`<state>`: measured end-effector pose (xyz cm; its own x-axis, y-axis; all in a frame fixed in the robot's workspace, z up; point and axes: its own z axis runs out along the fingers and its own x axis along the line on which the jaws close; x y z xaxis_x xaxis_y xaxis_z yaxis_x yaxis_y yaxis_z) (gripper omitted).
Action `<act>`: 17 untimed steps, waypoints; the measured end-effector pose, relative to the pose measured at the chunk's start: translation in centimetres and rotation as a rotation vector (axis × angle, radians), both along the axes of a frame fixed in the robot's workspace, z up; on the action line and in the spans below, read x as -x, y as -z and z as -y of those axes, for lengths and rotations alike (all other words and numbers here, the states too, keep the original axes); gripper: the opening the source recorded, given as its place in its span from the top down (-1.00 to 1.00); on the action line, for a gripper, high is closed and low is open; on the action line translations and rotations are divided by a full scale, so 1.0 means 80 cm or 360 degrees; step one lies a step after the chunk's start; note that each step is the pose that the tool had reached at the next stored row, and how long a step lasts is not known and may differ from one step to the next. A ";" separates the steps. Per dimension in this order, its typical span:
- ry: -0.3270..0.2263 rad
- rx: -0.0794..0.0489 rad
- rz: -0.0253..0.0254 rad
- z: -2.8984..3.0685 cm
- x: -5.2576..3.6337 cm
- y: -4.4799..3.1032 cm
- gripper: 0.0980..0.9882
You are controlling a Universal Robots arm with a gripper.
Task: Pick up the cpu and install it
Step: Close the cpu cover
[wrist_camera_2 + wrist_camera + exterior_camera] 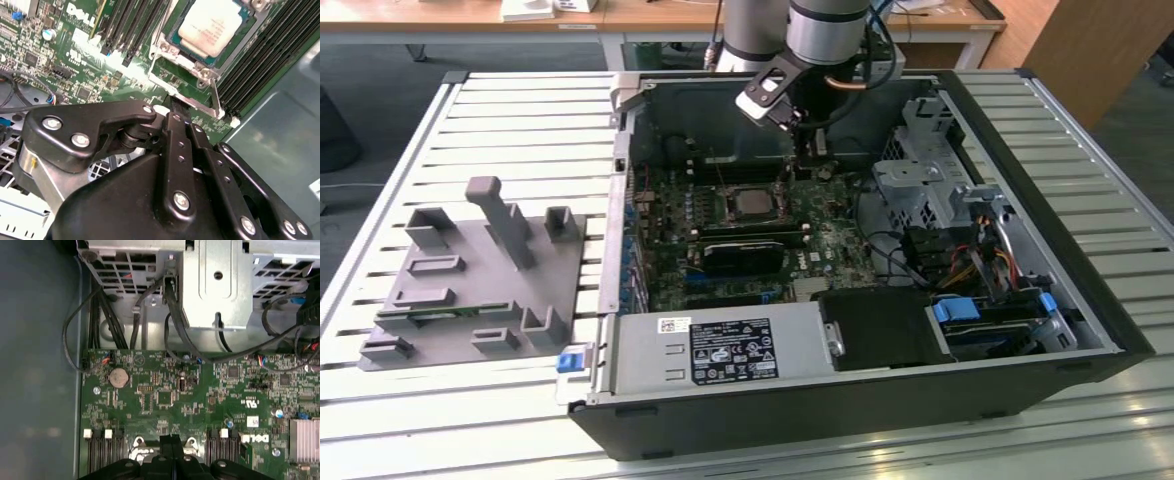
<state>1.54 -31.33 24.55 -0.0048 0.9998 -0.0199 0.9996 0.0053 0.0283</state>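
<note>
Jaws stood pressed together with nothing held between them, and the gripper (176, 111) hung low over the green motherboard (75, 75) in the second wrist view; whether its tips touched the board could not be told; just past the tips ran the near edge of the socket's metal frame (167, 52), with a thin metal lever (215, 100) slanting beside it; beyond that edge the cpu (214, 24) lay flat inside the frame, silvery top upward, near the jaws but clearly apart from them; black memory slots (135, 25) flanked the socket; in the first wrist view a round coin cell (119, 376) sat farther along the board, and past it dark cables (175, 325) looped up toward a grey metal drive cage (215, 285); in the exterior view the cpu (750, 203) sat mid-board within the open computer case (1067, 290), the gripper (794, 160) just to the exterior view's right of it and a little farther back; a power supply (720, 350) filled the case's near side; a grey plastic tray (454, 300) rested well apart, toward the exterior view's left, on the slatted table (520, 120); wooden desks (667, 15) stood behind.
</note>
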 end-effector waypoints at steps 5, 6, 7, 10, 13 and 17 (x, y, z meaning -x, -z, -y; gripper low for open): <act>0.0000 0.0000 0.00026 0.0000 0.014 0.0001 0.98; 0.0000 0.0000 0.00028 0.0000 0.017 0.0001 0.98; 0.0000 0.0000 0.00031 -0.0001 0.019 0.0002 0.98; 0.0000 0.0000 0.00035 -0.0001 0.026 0.0001 0.98; 0.0000 0.0000 0.00038 -0.0001 0.030 0.0002 0.98; 0.0000 0.0000 0.00039 0.0000 0.038 0.0003 0.98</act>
<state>-1.47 -31.32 24.52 -0.0047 0.9998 -0.0197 0.9995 0.0053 0.0308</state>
